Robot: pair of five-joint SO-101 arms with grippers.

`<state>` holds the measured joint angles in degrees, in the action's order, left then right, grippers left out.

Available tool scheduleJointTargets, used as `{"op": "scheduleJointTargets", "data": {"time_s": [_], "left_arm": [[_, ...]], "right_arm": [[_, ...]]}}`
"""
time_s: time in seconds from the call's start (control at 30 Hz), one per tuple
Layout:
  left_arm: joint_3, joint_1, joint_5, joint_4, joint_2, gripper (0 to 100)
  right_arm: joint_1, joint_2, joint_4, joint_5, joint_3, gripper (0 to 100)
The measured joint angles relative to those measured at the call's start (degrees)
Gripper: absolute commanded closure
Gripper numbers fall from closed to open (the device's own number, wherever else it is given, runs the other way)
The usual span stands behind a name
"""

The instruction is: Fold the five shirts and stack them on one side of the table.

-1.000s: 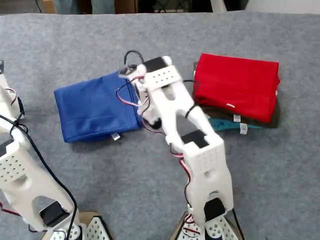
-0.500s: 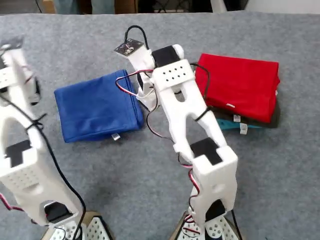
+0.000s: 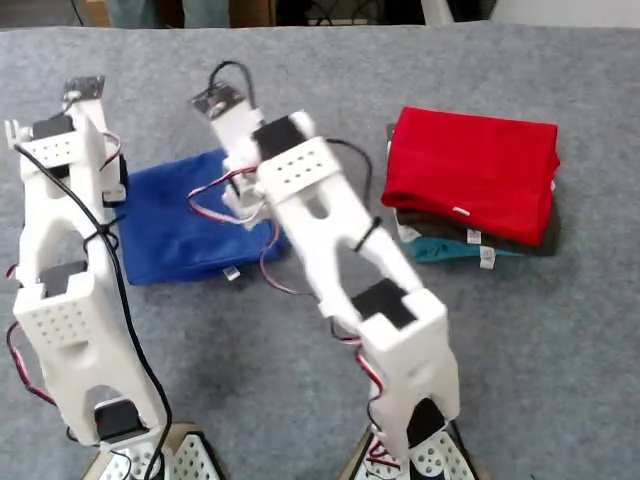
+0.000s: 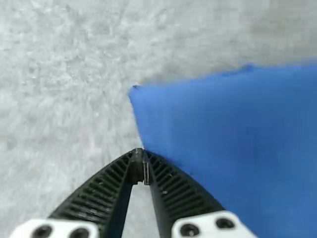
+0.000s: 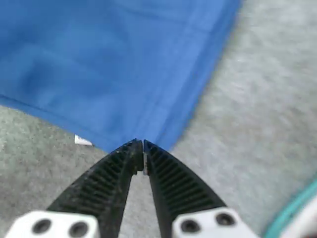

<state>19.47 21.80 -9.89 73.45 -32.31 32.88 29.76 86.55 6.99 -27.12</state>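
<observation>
A folded blue shirt [image 3: 190, 225] lies flat at the table's left centre. My left gripper [image 4: 140, 167] is shut, with its tips low at the shirt's left edge [image 4: 148, 124], just beside a corner. My right gripper [image 5: 140, 154] is also shut with nothing between its fingers, hanging above the blue shirt's [image 5: 119, 69] near right corner. The right arm [image 3: 300, 190] covers the right part of the shirt from above. A stack on the right has a folded red shirt [image 3: 470, 170] on top, a dark shirt [image 3: 545, 235] under it and a teal shirt [image 3: 450, 250] at the bottom.
The table is covered in grey felt [image 3: 560, 340], bare in front and on the far side. A white tag [image 5: 83, 141] pokes out from the blue shirt's near edge. Both arm bases [image 3: 400, 440] stand at the front edge.
The left arm has swung in from the table's left edge to the blue shirt's left side. The right arm has shifted left over the blue shirt.
</observation>
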Motion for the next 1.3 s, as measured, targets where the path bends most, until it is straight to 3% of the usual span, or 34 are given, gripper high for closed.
{"op": "scheduleJointTargets", "data": {"time_s": [0.13,0.47,0.7,0.87,1.1,1.3], "left_arm": [[0.09,1.49,0.26,-4.04,-5.80,97],[1.23,1.49,0.26,-4.57,-7.65,97],[2.02,2.02,0.35,-4.22,-7.12,97],[2.29,2.81,0.18,-0.44,-3.43,97],[-3.96,2.90,-2.37,4.75,12.66,97],[-26.73,2.46,-5.98,-2.37,28.66,97]], "right_arm": [[0.00,5.89,-0.26,0.00,0.26,98.4],[-2.55,13.80,0.53,0.00,-0.53,98.4],[-3.60,13.80,9.49,0.09,-11.69,98.4],[-4.92,13.80,10.11,0.09,-23.47,98.4],[-4.92,17.41,-5.80,0.09,-32.53,98.4],[-4.84,28.04,-20.75,0.00,-32.62,98.4]]}}
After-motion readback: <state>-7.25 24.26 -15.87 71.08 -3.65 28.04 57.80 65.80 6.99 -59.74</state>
